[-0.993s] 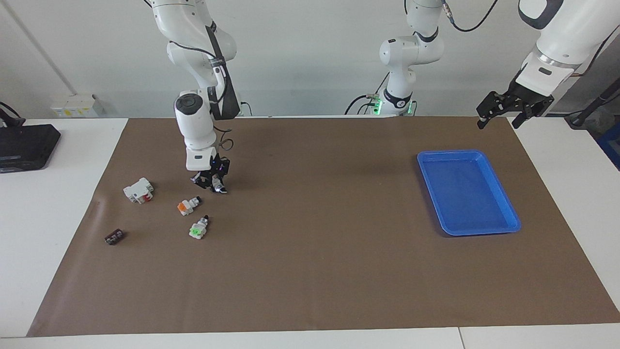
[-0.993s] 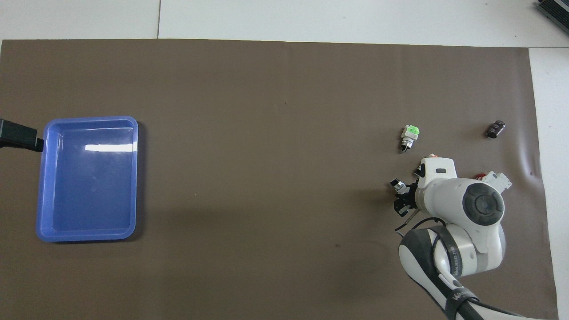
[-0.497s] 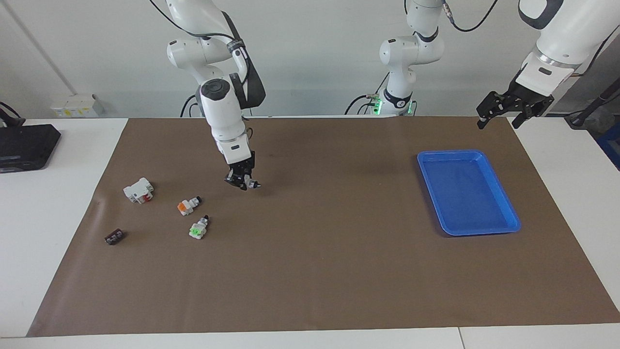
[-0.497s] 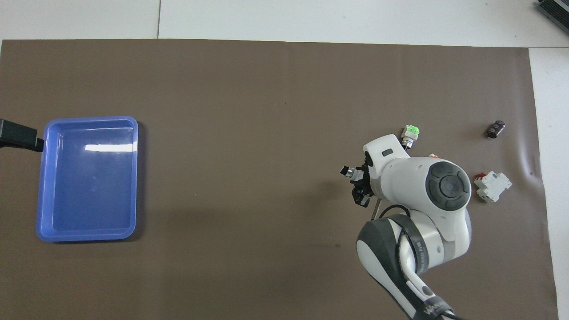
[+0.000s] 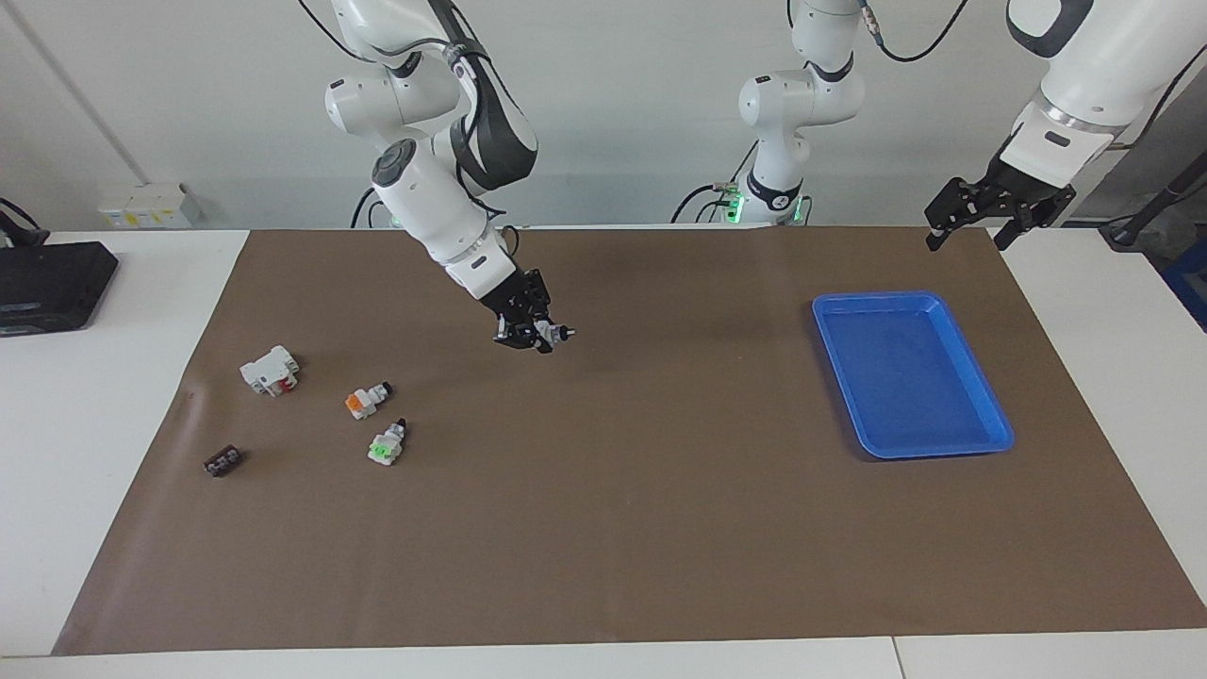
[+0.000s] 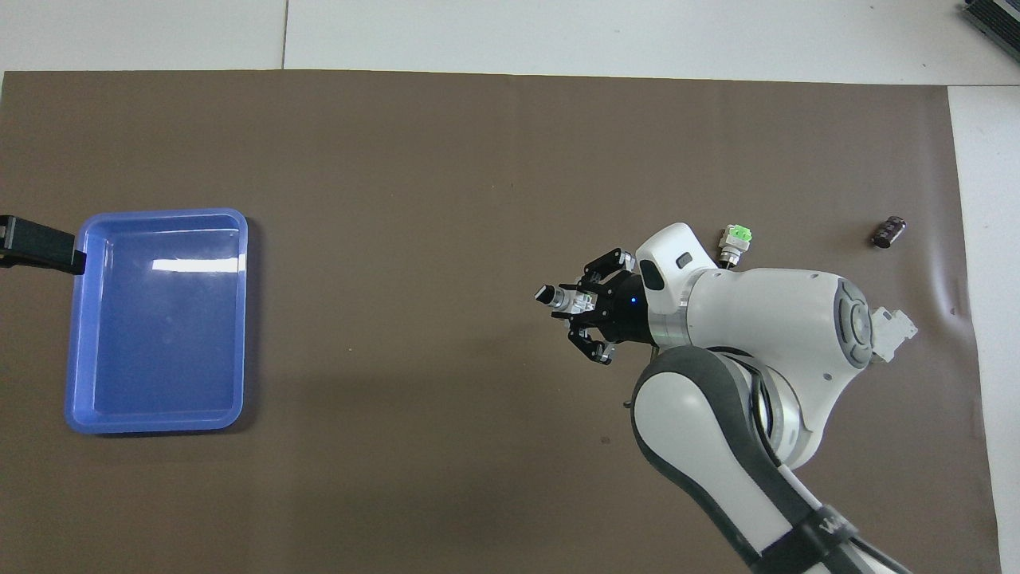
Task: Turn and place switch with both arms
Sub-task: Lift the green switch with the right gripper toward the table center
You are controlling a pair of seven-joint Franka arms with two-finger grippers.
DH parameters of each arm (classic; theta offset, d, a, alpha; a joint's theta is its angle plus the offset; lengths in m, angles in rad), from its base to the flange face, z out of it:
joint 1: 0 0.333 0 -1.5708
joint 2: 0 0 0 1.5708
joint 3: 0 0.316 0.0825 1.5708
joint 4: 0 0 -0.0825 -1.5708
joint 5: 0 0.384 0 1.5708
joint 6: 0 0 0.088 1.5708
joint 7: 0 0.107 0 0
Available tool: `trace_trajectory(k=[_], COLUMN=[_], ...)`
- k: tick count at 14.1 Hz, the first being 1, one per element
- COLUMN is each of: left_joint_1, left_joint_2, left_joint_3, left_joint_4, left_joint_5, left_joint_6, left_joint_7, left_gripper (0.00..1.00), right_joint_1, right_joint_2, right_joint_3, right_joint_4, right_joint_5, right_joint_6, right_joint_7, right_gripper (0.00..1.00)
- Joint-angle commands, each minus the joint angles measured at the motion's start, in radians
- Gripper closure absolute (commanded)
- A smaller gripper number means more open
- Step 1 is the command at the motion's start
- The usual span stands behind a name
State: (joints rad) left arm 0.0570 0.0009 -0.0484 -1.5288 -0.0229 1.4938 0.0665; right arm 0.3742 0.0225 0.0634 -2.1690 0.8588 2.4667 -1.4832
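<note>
Right gripper [image 5: 534, 332]: clamped on switch [image 5: 552, 332], airborne over mat. Left gripper [image 5: 971, 224]: fully open, empty, waiting. Handover advice: present knob outward, level.

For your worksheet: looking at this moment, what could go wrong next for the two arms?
1. The right gripper holds the switch by one end, up over the mat; it might slip out.
2. The left gripper waits open by the blue tray, so a handover could misalign.

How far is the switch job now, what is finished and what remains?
Done: the right gripper is shut on the switch, lifted over the mat. In hand: carrying it. Left: the open left gripper waits beside the blue tray; turning and placing remain.
</note>
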Motion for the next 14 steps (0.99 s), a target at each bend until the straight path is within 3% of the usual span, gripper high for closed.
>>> trace_trajectory(k=[1,5,9,14], left_joint_1=[-0.044,-0.097,-0.105,-0.157], left_joint_2=[-0.065,-0.081,-0.09,-0.121], left_joint_3=[-0.002,-0.03,-0.03,-0.034], left_joint_4=[-0.109,-0.137,-0.169,-0.263], left_joint_5=[0.009,-0.009,-0.242,-0.383], left_joint_6=[0.04,0.066,0.146,0.307], left_joint_7=[-0.001,-0.063,-0.096,-0.062], left_gripper=[0.0,0.0,0.0,0.04], right_joint_1=[-0.006,0.09,0.181,0.213], right_joint_2=[0.016,0.069,0.102,0.103], right_joint_3=[0.064,0.067,0.067,0.067], right_joint_4=[0.043,0.153,0.215,0.215], right_joint_5=[0.155,0.166,0.151,0.151], right_joint_6=[0.006,0.135,0.236,0.28], right_joint_7=[-0.071,0.032,0.135,0.158], right_gripper=[1.0,1.0,1.0,1.0])
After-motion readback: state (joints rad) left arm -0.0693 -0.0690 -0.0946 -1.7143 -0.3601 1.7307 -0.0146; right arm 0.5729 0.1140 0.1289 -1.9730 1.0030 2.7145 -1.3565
